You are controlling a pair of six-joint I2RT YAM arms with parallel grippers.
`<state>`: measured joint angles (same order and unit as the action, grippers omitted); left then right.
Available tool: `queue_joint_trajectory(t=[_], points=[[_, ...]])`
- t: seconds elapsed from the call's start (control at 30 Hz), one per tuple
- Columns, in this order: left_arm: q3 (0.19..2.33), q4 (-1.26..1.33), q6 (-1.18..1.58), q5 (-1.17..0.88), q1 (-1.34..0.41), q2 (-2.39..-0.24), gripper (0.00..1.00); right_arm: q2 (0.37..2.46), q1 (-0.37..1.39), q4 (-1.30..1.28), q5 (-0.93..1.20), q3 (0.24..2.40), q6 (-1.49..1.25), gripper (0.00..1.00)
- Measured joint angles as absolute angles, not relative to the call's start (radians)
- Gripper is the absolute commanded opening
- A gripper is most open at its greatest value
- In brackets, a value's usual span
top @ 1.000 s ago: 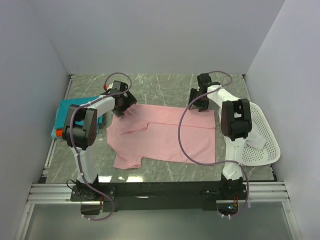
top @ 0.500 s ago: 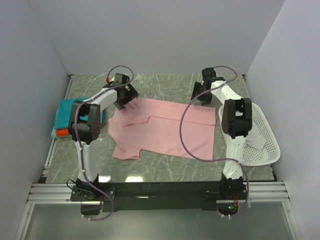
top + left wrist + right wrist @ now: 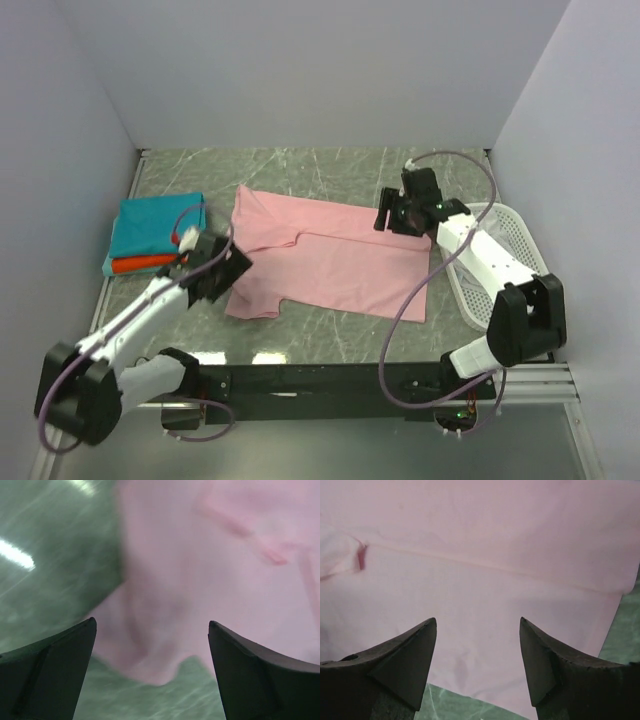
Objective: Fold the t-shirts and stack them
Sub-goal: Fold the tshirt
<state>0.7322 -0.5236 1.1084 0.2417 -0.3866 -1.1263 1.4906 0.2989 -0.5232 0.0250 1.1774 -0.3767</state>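
Observation:
A light pink t-shirt [image 3: 330, 255] lies spread flat in the middle of the table, one long edge folded over. My left gripper [image 3: 222, 272] is open and empty above the shirt's near left sleeve [image 3: 150, 655]. My right gripper [image 3: 405, 215] is open and empty over the shirt's far right part [image 3: 485, 570]. A folded teal shirt [image 3: 155, 222] lies on an orange-red one [image 3: 140, 264] at the far left. A white cloth shows in the basket.
A white perforated basket [image 3: 505, 255] stands at the right edge, under my right arm. Grey walls close in the table on three sides. Bare green marble [image 3: 330, 335] shows in front of the shirt.
Both grippers have risen from the shirt's far edge. The left arm swung far down to the near left sleeve. The shirt lies flatter, farther back.

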Motion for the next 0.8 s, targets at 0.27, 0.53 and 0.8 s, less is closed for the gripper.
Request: queue_joint_trajectory(t=[0.27, 0.53, 0.8], points=[[0.397, -0.672, 1.332, 0.262, -0.407, -0.804, 0.89, 1.375, 0.315, -0.506, 0.022, 1.010, -0.424, 0.74], [0.383, -0.636, 1.375, 0.276, -0.407, -0.864, 0.54, 1.337, 0.315, -0.480, 0.001, 1.008, -0.439, 0.73], [0.413, -0.537, 1.353, 0.267, -0.408, -1.001, 0.01, 1.337, 0.316, -0.481, -0.023, 1.007, -0.447, 0.73]])
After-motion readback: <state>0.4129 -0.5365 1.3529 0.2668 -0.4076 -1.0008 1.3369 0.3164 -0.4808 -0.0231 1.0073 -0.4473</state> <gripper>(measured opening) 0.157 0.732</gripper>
